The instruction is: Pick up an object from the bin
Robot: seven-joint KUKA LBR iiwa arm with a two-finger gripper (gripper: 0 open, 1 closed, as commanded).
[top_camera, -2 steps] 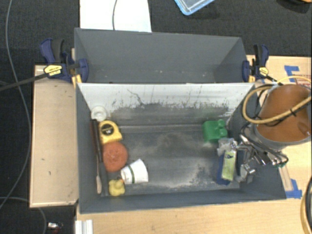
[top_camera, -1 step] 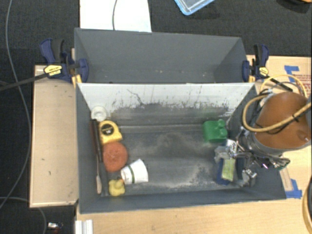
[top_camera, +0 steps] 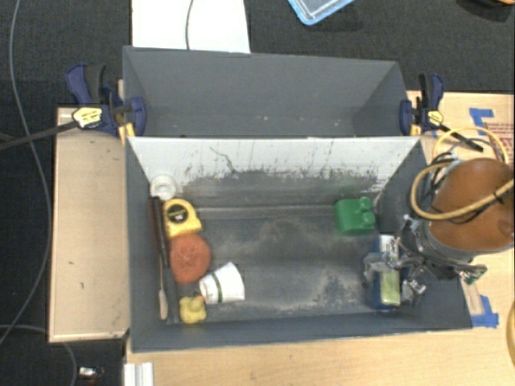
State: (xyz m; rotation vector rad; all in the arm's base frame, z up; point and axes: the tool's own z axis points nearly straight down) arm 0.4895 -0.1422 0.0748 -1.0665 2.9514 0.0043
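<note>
Directly beneath the pincer (top_camera: 393, 273) lies a blue-and-green object (top_camera: 387, 292).

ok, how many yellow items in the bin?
2. One yellow tape measure by the left wall, mid-depth; one small yellow piece in the front-left corner. Anything under the hand at the front right could be hidden.

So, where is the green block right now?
The green block lies on the right side of the bin floor, near the back slope, just above the gripper in the camera view and far from the yellow tape measure.
</note>
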